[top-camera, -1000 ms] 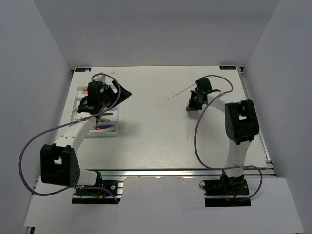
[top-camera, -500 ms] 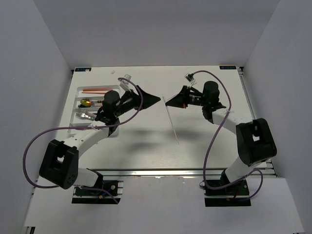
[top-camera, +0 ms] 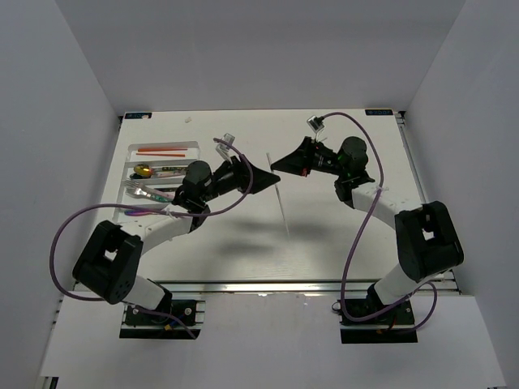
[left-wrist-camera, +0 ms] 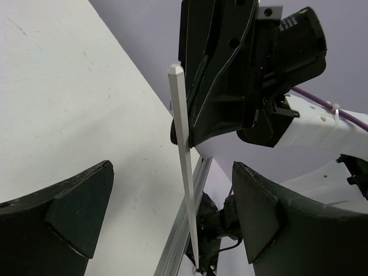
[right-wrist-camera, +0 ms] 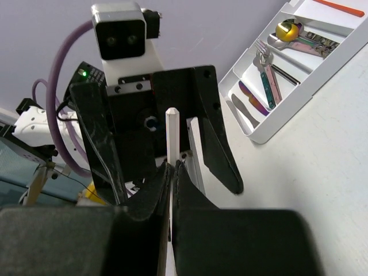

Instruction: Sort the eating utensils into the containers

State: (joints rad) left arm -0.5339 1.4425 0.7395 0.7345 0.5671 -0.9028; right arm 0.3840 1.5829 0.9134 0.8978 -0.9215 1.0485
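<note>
While the right gripper (top-camera: 276, 166) pinches the clear stick (top-camera: 281, 212) tight near its top end, that stick slants over the middle of the table (top-camera: 349, 235). The left gripper (top-camera: 268, 178) faces it, fingers spread wide, holding nothing. The white tray (right-wrist-camera: 287, 112) sits by the table's left edge, with other utensils inside.

**Occlusions and cut-offs**

Top view: left arm (top-camera: 158, 225) covers tray (top-camera: 128, 162) at its 6 o'clock end; utensils (top-camera: 146, 170) too small to type. Lower end of clear stick (left-wrist-camera: 183, 149) is just inside left-wrist frame at 6 o'clock. Right-wrist view clips tray at 1 o'clock.
</note>
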